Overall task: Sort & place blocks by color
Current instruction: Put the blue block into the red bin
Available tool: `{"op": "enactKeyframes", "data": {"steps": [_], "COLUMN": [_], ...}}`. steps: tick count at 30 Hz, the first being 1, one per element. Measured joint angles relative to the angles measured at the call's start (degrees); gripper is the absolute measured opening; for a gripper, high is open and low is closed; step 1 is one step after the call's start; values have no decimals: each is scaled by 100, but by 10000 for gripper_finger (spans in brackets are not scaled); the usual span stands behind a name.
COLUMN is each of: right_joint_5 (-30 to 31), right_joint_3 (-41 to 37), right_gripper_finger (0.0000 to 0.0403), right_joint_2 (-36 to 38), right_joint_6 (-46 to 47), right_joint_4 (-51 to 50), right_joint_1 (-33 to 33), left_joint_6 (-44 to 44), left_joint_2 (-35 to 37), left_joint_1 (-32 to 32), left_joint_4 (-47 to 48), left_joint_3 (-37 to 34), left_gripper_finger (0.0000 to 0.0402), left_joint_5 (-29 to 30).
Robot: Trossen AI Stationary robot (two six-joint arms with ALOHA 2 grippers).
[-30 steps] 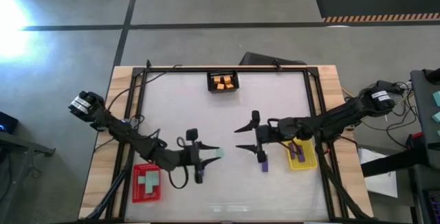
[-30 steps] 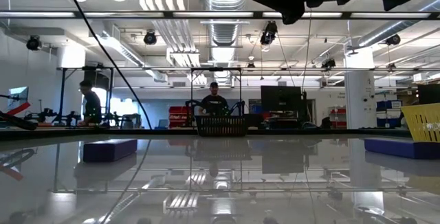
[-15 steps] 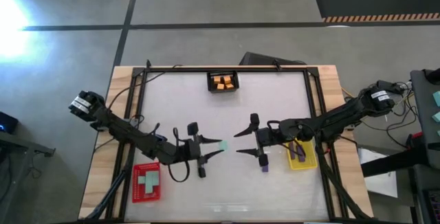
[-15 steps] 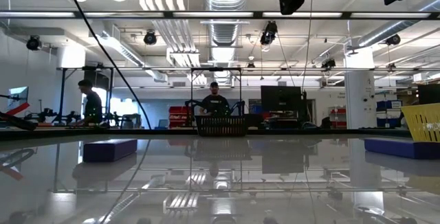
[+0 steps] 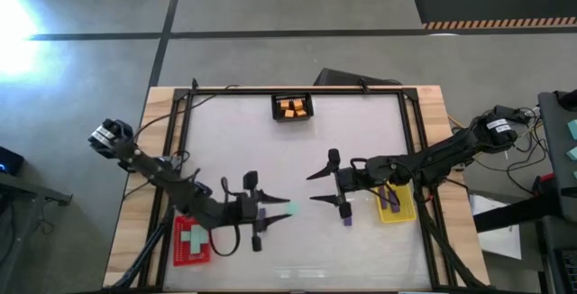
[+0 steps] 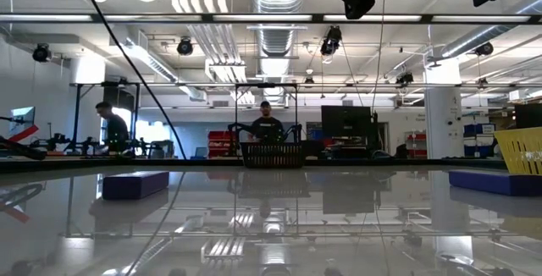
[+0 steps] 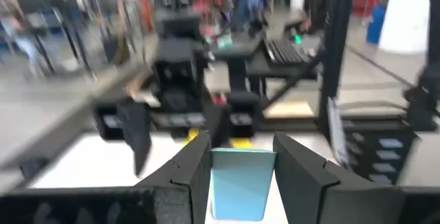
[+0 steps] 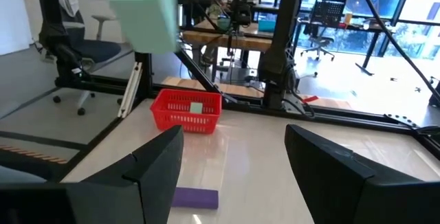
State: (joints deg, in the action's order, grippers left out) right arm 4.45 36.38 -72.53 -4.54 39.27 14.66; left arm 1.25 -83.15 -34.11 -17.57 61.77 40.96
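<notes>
The left gripper (image 5: 278, 210) has its jaws pinched on a small mint-green rectangular block (image 5: 291, 209), held clear of the worktop (image 5: 361, 141) near its middle; the left wrist view shows that block (image 7: 240, 183) squeezed between the two dark fingers. The chief risk, as I judge it, lies in the carry to the red mesh tray (image 5: 183, 255) at the near left: only one end of the block is gripped, so a quick swing could twist it loose and drop it short of the tray, which already holds mint-green pieces. A second risk is crowding (the two grippers point at each other across the middle), so a stray move by either arm could bring them together. The left arm reaches in from the left edge, held high over the worktop beside the red tray, wrist aimed right. The right gripper (image 5: 321, 188) hangs with its jaws spread wide and empty, its arm stretched in from the right past the yellow mesh tray (image 5: 407, 209), with a purple rectangular block (image 5: 346, 216) lying on the worktop just near of it. A black mesh tray (image 5: 294, 117) holding orange blocks (image 5: 292, 107) sits at the far edge.
</notes>
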Motion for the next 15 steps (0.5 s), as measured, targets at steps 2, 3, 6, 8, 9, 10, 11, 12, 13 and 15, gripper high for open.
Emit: {"op": "enactKeyframes", "data": {"steps": [2,3,6,8,9,10,11,12,13,15], "right_joint_5": [0,0,0,0,0,0,0,0,0,1], "right_joint_3": [0,0,0,0,0,0,0,0,0,0], "right_gripper_finger": [247,247,247,247,247,247,247,247,247,247], "right_joint_2": [0,0,0,0,0,0,0,2,2,2], "right_joint_6": [4,24,73,92,92,94,96,96,96,98], "right_joint_4": [1,1,2,1,0,2,2,2,0,2], "right_joint_1": [0,0,-2,-2,-2,-2,-2,-2,-2,-2], "left_joint_6": [645,978,2121,3029,3519,4020,4545,5029,5463,6313], "left_joint_2": [2,-4,-67,-91,-94,-94,-94,-94,-98,-103], "left_joint_1": [-66,-97,-207,-286,-318,-339,-367,-407,-458,-621], "left_joint_4": [1033,1634,3551,4772,5302,5773,6203,6641,7105,7820], "left_joint_3": [399,613,1250,1592,1712,1789,1826,1834,1827,1689], "left_gripper_finger": [113,113,113,113,113,113,113,113,113,113], "left_joint_5": [-7,-5,-20,-302,-574,-949,-1358,-1870,-2347,-3053]}}
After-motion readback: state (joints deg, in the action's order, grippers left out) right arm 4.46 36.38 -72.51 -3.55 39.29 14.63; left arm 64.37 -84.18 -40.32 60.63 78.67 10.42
